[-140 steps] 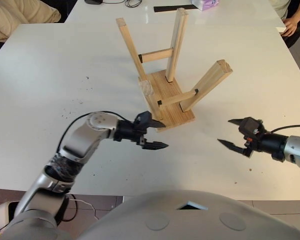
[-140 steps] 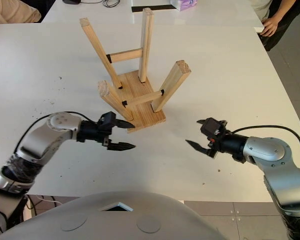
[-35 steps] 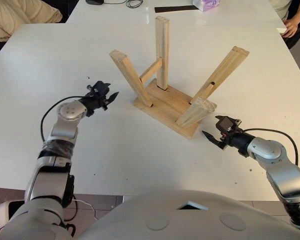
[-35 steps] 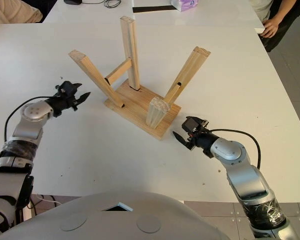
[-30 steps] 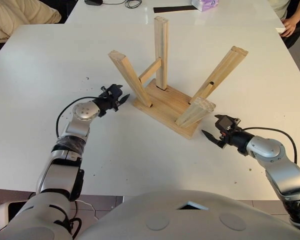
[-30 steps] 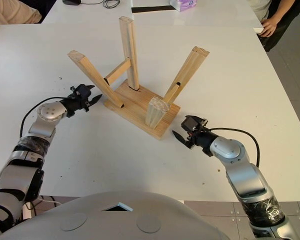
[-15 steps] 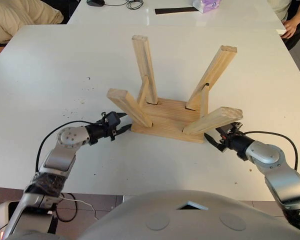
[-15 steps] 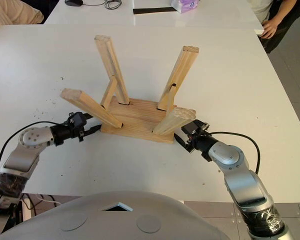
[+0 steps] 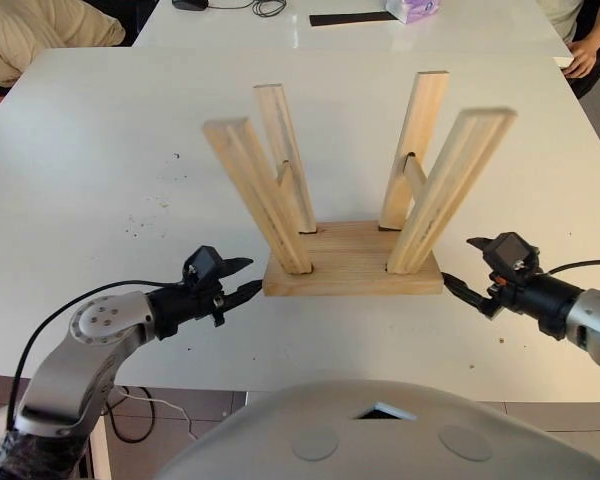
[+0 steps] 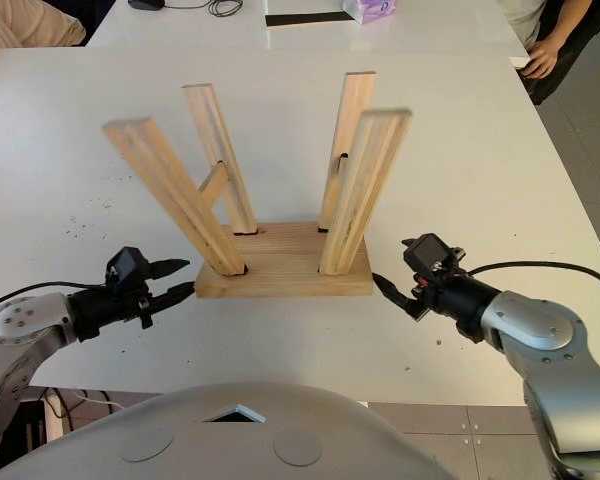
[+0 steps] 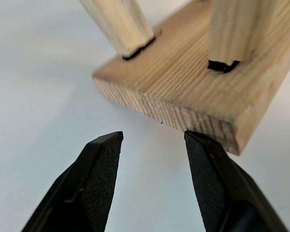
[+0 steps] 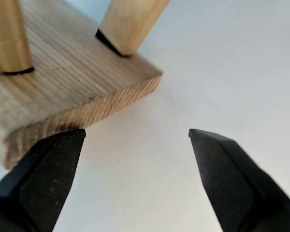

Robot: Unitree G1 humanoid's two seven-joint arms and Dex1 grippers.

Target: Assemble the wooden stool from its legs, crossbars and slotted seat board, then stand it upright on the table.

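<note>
Left pincer (image 9: 248,275) sits low over the table (image 9: 100,140) with its jaws parted and nothing between them. Its tips aim at the left end of the seat board (image 9: 352,272) and stop just short of it. From the wrist camera one tip looks very close to the end grain, though I cannot tell if it touches. Dark specks (image 9: 145,212) dot the table beyond that arm, well apart from the wood.

From this pincer the board lies straight ahead to the right, its near edge raised off the table. Its long axis runs left to right along the line joining my two arms. The stool (image 9: 450,190) is upside down: four legs (image 9: 255,190) rise from the board's slots and splay outward, with a crossbar (image 10: 212,186) bridging each side pair.

Right pincer (image 9: 460,264) mirrors the left at the board's right end, also open and empty, just beside the corner. Neither arm is clearly nearer, so I judge the flip calls for both, gripping opposite ends. In the way are the near legs leaning out above each pincer. The board's near edge is raised off the table, leaving room for a finger beneath.
</note>
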